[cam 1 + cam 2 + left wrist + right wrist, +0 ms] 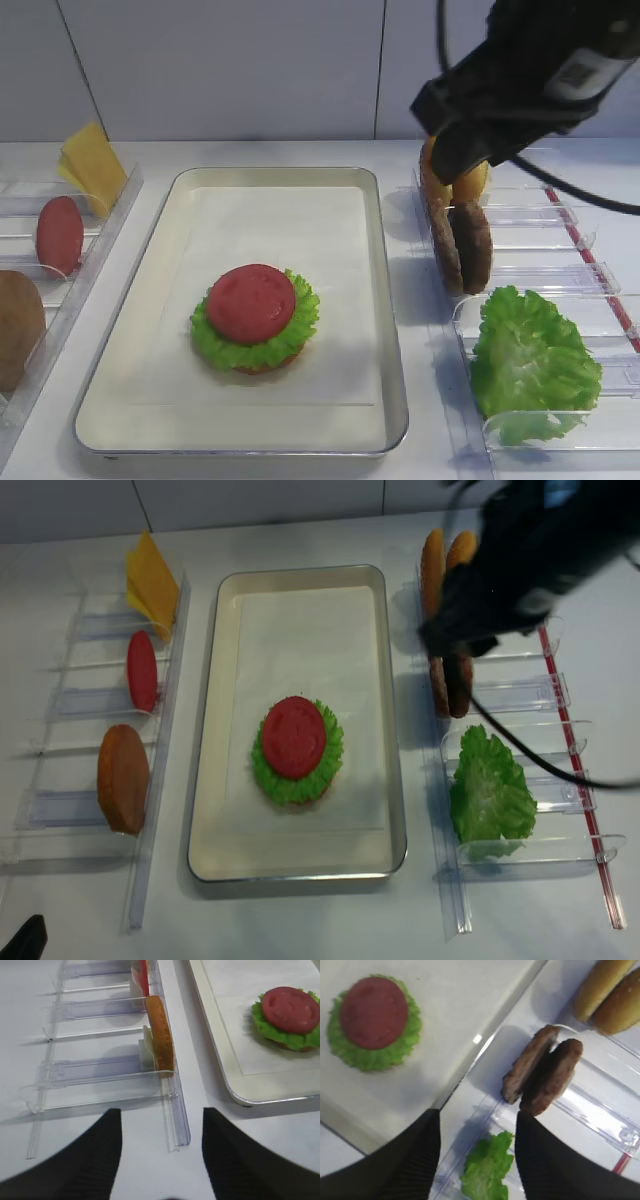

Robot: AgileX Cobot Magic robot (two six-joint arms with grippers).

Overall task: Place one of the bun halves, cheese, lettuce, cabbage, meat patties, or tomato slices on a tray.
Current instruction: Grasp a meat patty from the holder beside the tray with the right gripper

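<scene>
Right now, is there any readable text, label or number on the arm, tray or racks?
None can be read.
A square code sticker sits on the right arm: a blurred pattern, no legible characters.
The tray, clear racks and food carry no print.

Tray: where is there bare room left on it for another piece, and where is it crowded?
The tray is bare paper across its far half, from the back rim to the stack, plus a narrower strip along the near rim. The tomato slice on lettuce fills the near middle. The right rack is crowded: patties, buns.
</scene>
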